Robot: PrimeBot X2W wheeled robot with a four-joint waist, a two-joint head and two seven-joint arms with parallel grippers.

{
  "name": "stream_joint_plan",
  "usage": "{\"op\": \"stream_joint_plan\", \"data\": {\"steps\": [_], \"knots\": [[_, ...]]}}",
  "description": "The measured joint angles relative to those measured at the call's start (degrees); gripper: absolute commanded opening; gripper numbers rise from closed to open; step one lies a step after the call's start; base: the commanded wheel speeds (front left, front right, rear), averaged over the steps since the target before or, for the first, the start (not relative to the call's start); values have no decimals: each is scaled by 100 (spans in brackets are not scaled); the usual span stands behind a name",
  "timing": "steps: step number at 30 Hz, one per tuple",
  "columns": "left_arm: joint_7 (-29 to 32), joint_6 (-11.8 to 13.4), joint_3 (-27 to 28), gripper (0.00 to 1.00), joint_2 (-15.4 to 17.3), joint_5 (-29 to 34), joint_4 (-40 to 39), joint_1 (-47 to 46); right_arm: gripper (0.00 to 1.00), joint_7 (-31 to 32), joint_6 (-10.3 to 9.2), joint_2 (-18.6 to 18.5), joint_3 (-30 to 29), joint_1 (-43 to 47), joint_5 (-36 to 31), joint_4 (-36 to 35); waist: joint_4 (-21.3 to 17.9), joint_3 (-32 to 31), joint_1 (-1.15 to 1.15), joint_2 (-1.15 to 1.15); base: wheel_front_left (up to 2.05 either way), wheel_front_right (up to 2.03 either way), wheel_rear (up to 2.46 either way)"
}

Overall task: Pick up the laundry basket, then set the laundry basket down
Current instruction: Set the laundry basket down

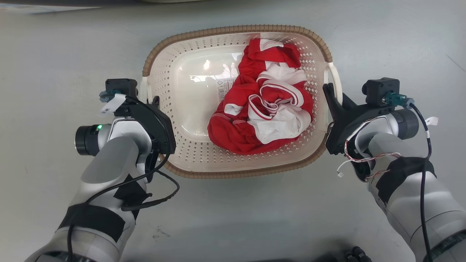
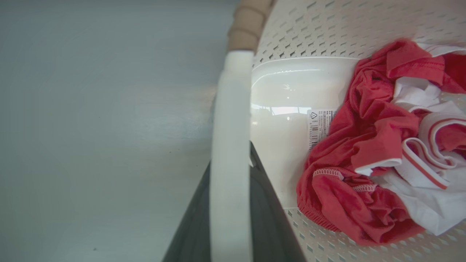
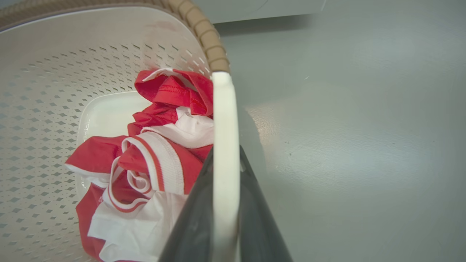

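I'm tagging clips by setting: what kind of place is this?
Probably a laundry area, though little of the room shows: a laundry basket holding crumpled red-and-white clothes, with a smooth grey floor beneath.

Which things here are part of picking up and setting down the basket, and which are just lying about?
For the job: laundry basket, left gripper, right gripper.
Just lying about: red-and-white clothes in the basket, barcode label on its bottom.

Open floor (image 1: 233, 218) around laundry basket (image 1: 236, 173); clothes (image 1: 262, 116) heaped inside.
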Motion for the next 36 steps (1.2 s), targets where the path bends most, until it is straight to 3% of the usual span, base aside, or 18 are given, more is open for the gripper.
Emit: {"op": "stream_joint_plan", "data": {"steps": [9,10,11,12,13,23,36], "knots": [[-47,-44,2,0,-2,-1,87,-26,0,-7,0,14,25,-37,16,8,12,5,0,0,0,0,0],[-47,-46,3,0,-1,-1,94,-31,4,-8,0,15,45,-38,20,-15,14,2,0,0,0,0,0],[-47,-48,4,28,2,-1,107,-41,42,-16,0,15,56,-38,26,-54,16,0,0,0,0,0,0],[-38,-48,4,77,24,-4,130,-71,100,-25,0,12,77,-38,102,-133,21,-7,0,0,0,0,0],[-42,-45,10,100,60,-4,141,-90,100,-49,0,-1,77,-38,134,-162,25,-11,0,0,0,0,0],[-112,-101,30,100,124,-20,175,-138,100,-58,-1,-73,197,21,231,-305,69,-170,0,0,0,0,0],[-853,-270,-99,100,119,32,190,271,100,-107,-1,-335,53,520,515,-387,95,-892,0,0,0,0,0]]}}
